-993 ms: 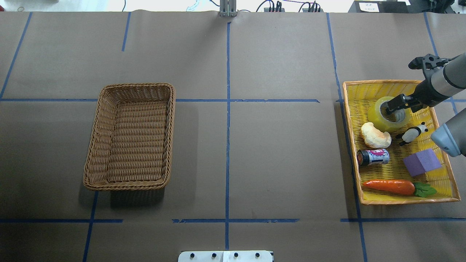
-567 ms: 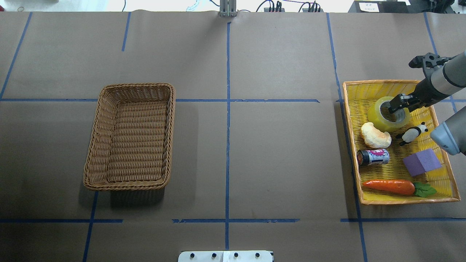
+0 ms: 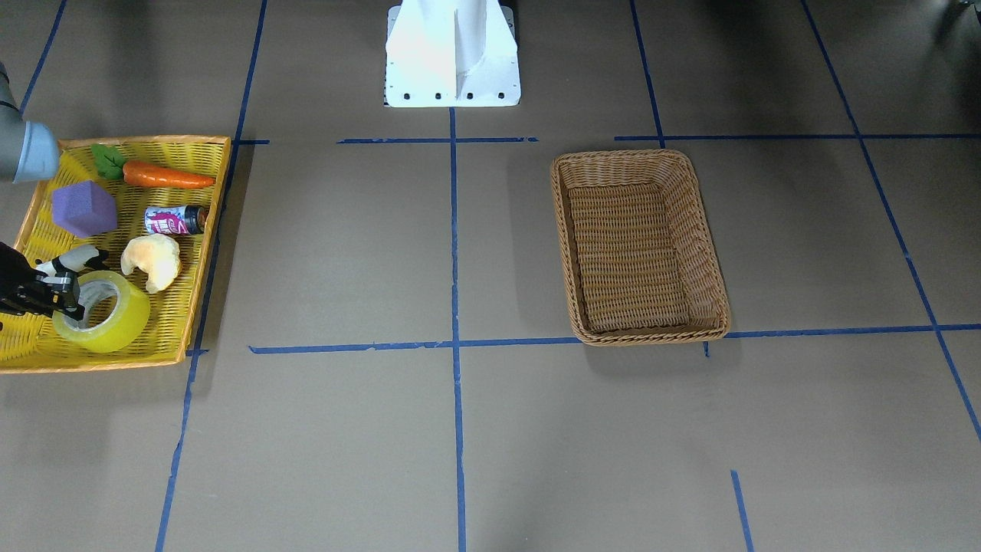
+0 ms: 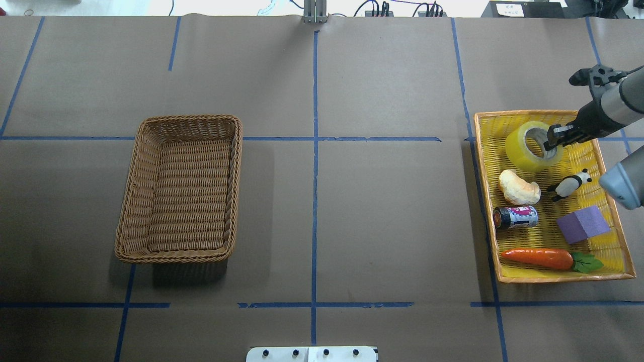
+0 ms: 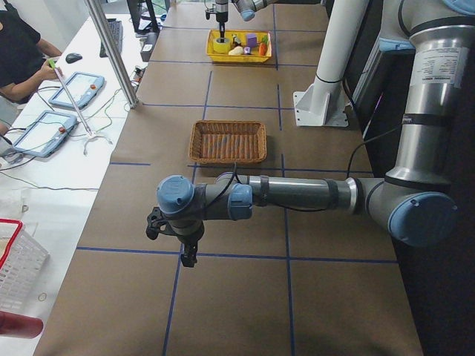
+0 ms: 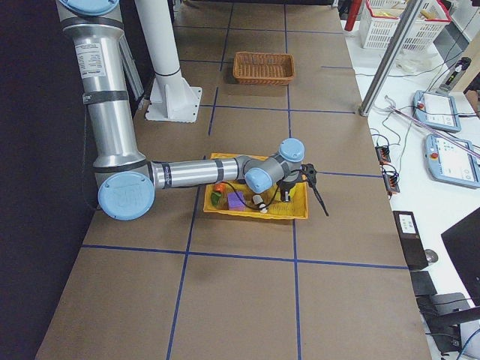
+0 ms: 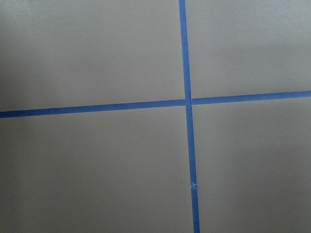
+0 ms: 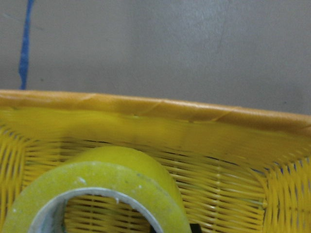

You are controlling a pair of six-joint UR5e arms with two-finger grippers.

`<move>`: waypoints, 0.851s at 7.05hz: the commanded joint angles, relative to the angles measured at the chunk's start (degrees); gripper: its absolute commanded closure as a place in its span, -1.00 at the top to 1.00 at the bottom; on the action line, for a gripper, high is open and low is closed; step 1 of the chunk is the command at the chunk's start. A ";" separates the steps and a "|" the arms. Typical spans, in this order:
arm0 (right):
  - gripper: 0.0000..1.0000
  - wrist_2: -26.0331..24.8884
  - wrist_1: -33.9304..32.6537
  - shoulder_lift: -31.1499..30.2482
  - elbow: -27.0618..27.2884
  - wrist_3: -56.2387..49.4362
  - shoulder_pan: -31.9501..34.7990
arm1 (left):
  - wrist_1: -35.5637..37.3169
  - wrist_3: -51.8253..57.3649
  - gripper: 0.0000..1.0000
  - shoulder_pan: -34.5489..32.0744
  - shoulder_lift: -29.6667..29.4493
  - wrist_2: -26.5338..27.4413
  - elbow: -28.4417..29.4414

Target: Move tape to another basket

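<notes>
The yellow-green tape (image 4: 523,151) is in the back part of the flat yellow tray (image 4: 486,201), tilted. My right gripper (image 4: 552,140) is shut on its wall, one finger inside the grey-white core. The front view shows the same hold on the tape (image 3: 115,318) by the right gripper (image 3: 65,295). The right wrist view has the tape (image 8: 121,165) close up. The brown wicker basket (image 4: 231,186) stands empty on the table's left half. My left gripper (image 5: 185,252) hangs over bare table and shows only in the left side view, so I cannot tell its state.
The tray also holds a bread piece (image 4: 518,187), a panda figure (image 4: 568,184), a small can (image 4: 515,217), a purple block (image 4: 582,223) and a carrot (image 4: 538,257). Blue tape lines cross the brown table between tray and basket.
My right gripper has closed on the tape, and the tape has tilted.
</notes>
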 commanded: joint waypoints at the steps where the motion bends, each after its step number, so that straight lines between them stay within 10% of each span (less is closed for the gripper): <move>1: -1.00 9.64 -0.01 -0.01 4.35 0.48 5.76 | -0.18 -0.15 1.00 0.00 -0.44 -0.01 -0.48; 6: -1.00 12.35 8.45 6.75 9.73 31.17 1.16 | -2.98 -27.31 1.00 11.65 -7.91 -1.68 -11.88</move>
